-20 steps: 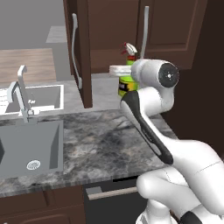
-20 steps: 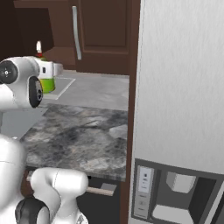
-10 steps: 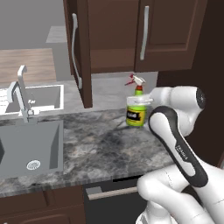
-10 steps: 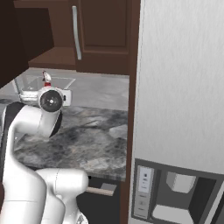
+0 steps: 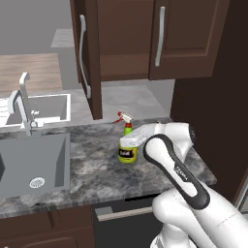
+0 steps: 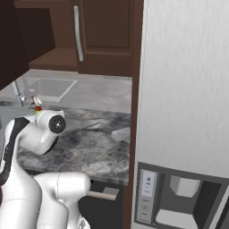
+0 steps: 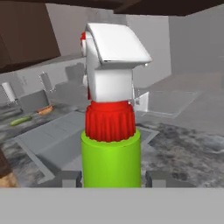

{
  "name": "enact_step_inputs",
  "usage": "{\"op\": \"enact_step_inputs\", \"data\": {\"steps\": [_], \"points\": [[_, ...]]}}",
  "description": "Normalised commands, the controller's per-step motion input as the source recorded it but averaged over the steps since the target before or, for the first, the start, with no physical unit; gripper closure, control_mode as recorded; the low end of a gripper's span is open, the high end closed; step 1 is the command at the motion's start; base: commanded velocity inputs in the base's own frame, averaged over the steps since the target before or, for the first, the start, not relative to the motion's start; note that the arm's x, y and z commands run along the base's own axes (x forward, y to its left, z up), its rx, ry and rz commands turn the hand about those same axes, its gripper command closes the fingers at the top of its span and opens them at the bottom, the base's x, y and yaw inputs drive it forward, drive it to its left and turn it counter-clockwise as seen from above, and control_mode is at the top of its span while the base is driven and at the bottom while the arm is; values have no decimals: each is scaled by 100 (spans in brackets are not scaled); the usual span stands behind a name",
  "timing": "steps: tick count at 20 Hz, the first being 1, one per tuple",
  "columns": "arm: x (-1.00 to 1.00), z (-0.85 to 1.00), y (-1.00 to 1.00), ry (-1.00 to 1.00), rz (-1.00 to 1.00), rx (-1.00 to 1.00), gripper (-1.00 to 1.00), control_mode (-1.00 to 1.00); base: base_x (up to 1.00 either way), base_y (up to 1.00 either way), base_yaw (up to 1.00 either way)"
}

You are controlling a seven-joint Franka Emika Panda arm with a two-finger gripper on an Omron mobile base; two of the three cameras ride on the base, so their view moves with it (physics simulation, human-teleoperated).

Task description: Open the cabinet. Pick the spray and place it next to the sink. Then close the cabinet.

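Observation:
The spray [image 5: 127, 149], a green bottle with a yellow label and a red nozzle, stands upright low over the grey stone counter [image 5: 97, 174], right of the sink [image 5: 34, 160]. My gripper [image 5: 132, 143] is shut on its body from the right. In the hand view the spray [image 7: 111, 153] rises between my fingertips [image 7: 68, 178], with the sink [image 7: 61, 131] behind it. Its nozzle [image 6: 37, 103] peeks above my arm in the right base view. The cabinet [image 5: 186, 38] hangs above; its left door [image 5: 92, 58] is swung open, edge-on, and the right door is closed.
A tall chrome tap [image 5: 23, 101] stands behind the sink, with a paler basin [image 5: 46, 106] further back. A grey fridge [image 6: 188, 89] walls off the counter's right end. A dark drawer front with a horizontal handle [image 5: 121, 213] sits under the counter edge.
My arm has swung down and a little left, carrying the spray from in front of the cabinet shelf to just over the counter beside the sink.

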Motion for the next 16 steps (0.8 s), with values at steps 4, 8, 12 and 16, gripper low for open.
{"op": "enact_step_inputs", "data": {"steps": [4, 8, 12, 16], "points": [[57, -66, 59, 0, 8, 3, 100, -100, 0, 0, 0], [52, -41, 57, 0, 8, 6, 100, -100, 0, 0, 0], [47, -44, 45, 0, 10, 6, 100, -100, 0, 0, 0], [33, -40, 14, 0, 13, 5, 100, -100, 0, 0, 0]]}}
